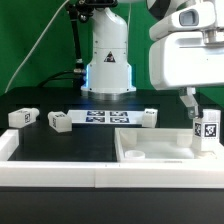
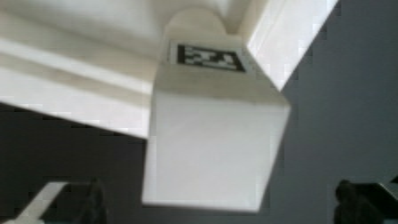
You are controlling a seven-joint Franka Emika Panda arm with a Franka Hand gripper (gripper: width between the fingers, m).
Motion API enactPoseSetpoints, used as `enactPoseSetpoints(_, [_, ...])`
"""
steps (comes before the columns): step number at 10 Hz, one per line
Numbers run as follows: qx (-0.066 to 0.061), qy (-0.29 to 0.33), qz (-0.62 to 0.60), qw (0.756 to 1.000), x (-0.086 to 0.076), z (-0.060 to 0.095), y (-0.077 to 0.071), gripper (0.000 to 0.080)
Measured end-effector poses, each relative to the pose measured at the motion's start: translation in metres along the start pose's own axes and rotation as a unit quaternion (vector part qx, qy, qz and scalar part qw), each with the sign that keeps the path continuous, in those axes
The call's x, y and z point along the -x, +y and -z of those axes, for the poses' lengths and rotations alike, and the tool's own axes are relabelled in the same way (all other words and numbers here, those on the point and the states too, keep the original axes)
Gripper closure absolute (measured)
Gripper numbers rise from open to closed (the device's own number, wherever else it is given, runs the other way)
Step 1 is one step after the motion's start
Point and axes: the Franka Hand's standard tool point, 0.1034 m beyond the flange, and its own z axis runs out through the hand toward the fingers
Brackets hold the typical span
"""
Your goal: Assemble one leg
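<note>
One leg (image 1: 207,127), a short white post with a square tag, stands upright at the near right corner of the large white panel (image 1: 150,150). In the wrist view the same leg (image 2: 214,130) fills the middle, its tag (image 2: 208,57) at the far end, with the panel (image 2: 71,70) behind it. My gripper (image 1: 195,108) hangs just above the leg. It is open: the dark fingertips (image 2: 71,200) stand wide apart on either side of the leg and do not touch it. Three more legs (image 1: 22,117), (image 1: 60,121), (image 1: 146,118) lie on the black table.
The marker board (image 1: 105,118) lies flat in front of the robot base (image 1: 108,60). A white rim (image 1: 60,170) runs along the table's front edge and left side.
</note>
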Motion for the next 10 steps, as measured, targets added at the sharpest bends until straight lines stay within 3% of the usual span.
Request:
enactPoseSetpoints(2, [-0.012,-0.077,-0.006,0.997,0.012,0.0,-0.002,0.015])
enactPoseSetpoints(3, [-0.016,-0.099,-0.008,0.995,0.009,0.001,0.002,0.015])
enactPoseSetpoints(7, [-0.007,-0.063,-0.017,0.998,0.007,-0.003,0.014,0.015])
enactPoseSetpoints(9, [-0.007,-0.064,-0.017,0.998,0.007,-0.004,0.013,0.0423])
enactPoseSetpoints(10, [-0.007,-0.064,-0.017,0.998,0.007,-0.004,0.013,0.0508])
